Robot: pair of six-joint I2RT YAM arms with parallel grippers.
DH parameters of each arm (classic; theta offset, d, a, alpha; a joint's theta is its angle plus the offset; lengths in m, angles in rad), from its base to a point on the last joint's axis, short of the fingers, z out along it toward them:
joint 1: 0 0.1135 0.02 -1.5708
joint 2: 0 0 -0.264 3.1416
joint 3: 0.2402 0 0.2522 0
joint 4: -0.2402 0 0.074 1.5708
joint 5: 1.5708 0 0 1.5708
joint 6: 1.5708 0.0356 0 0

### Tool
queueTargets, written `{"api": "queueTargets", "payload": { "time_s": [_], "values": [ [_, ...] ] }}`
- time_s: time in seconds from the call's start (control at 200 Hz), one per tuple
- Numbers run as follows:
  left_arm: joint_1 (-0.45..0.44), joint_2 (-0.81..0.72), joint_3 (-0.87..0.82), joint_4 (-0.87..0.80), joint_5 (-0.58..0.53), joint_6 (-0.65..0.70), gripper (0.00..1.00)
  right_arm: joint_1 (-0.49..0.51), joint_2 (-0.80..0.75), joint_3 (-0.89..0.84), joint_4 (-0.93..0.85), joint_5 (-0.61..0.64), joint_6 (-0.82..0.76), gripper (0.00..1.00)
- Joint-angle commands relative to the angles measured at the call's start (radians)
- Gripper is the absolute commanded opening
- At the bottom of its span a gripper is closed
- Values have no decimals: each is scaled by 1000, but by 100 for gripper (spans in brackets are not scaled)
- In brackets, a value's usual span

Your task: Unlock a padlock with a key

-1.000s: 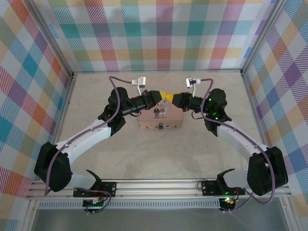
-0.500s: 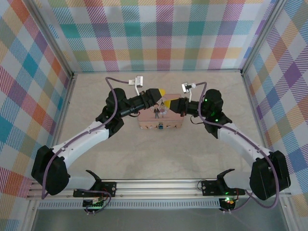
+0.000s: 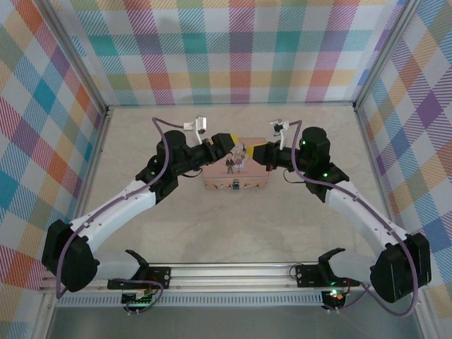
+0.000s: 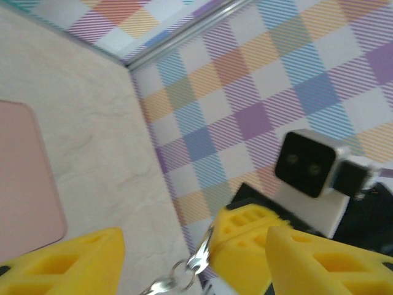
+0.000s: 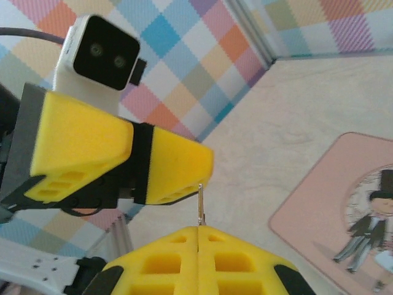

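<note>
Right gripper (image 5: 198, 232) has its yellow fingers pressed together on the key (image 5: 200, 203), whose thin shaft sticks up out of the seam between them. In the left wrist view, silvery ring links (image 4: 178, 278) hang beside those fingers. The left gripper (image 4: 194, 246) is spread wide, one finger's tip just beside the key; I cannot tell if they touch. Both grippers hover over the far part of the pink tin (image 3: 256, 174), which rests on the pale table (image 3: 212, 226). The padlock (image 3: 235, 186) sits at the tin's near face, apart from both grippers.
</note>
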Motion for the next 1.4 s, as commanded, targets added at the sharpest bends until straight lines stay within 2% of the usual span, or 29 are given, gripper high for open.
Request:
{"api": "queueTargets", "payload": {
  "time_s": [0.0, 0.29, 0.52, 0.745, 0.82, 0.915, 1.14, 1.395],
  "values": [
    [-13, -26, 72, -185, -79, 64, 63, 7, -33, 55, -128, 99, -136, 0],
    [-54, 42, 202, -298, -77, 81, 74, 34, -19, 87, -179, 161, -191, 0],
    [-78, 117, 344, -565, -176, 92, 73, 58, -20, 95, -201, 220, -226, 0],
    [-79, 112, 314, -610, -268, 91, 73, 60, -1, 92, -254, 258, -233, 0],
    [-79, 101, 297, -630, -287, 107, 74, 61, 6, 95, -318, 284, -229, 17],
    [-79, 83, 251, -636, -294, 118, 74, 61, 12, 73, -381, 315, -214, 33],
    [-79, 5, 66, -609, -337, 87, 75, 110, 78, -5, -509, 415, -141, 38],
    [-79, -69, -130, -534, -321, 10, 75, 179, 158, -131, -427, 493, -38, 44]
  ]
}}
